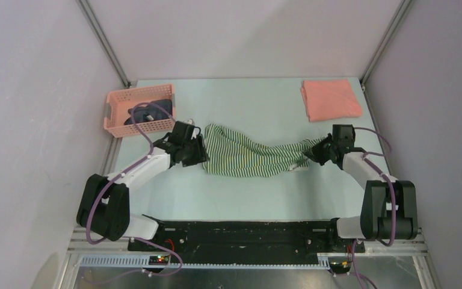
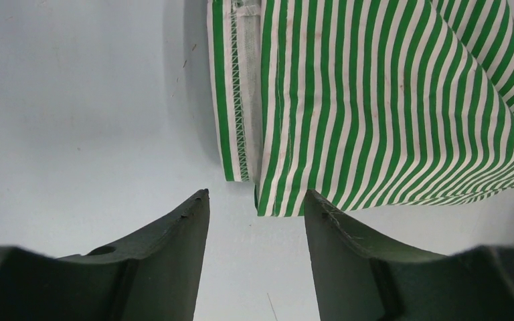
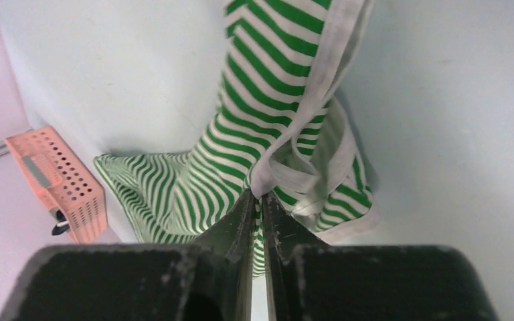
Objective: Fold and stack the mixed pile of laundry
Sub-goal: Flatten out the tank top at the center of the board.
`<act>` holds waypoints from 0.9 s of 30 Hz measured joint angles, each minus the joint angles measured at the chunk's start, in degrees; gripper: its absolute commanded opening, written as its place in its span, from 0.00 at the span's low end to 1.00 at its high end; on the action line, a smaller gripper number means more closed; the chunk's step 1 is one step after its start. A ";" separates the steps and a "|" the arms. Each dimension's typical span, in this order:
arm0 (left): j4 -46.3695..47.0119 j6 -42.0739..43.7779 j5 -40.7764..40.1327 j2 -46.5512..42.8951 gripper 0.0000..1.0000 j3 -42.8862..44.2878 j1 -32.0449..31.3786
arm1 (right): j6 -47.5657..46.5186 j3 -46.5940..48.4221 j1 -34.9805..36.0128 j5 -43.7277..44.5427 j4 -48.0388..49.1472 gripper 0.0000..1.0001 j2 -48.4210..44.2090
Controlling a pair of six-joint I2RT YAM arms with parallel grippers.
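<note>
Right gripper pinches the striped shirt at its right end; left gripper gapes at its left hem, which it likely must grasp next to spread the shirt flat. Beyond the shirt: folded salmon shirt, dark garment in the basket.

Three garments lie on one pale table: one green-and-white striped garment at centre, one folded salmon-pink shirt at two o'clock, and one dark garment at ten o'clock. One pink lattice basket, also at ten o'clock, holds the dark one. Two robot arms: left arm at eight o'clock, right arm at four o'clock.
</note>
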 measured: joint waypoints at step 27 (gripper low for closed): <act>18.60 -8.02 7.39 -3.39 0.50 -13.44 -6.58 | -6.08 0.02 -4.17 2.49 -4.00 0.03 -6.58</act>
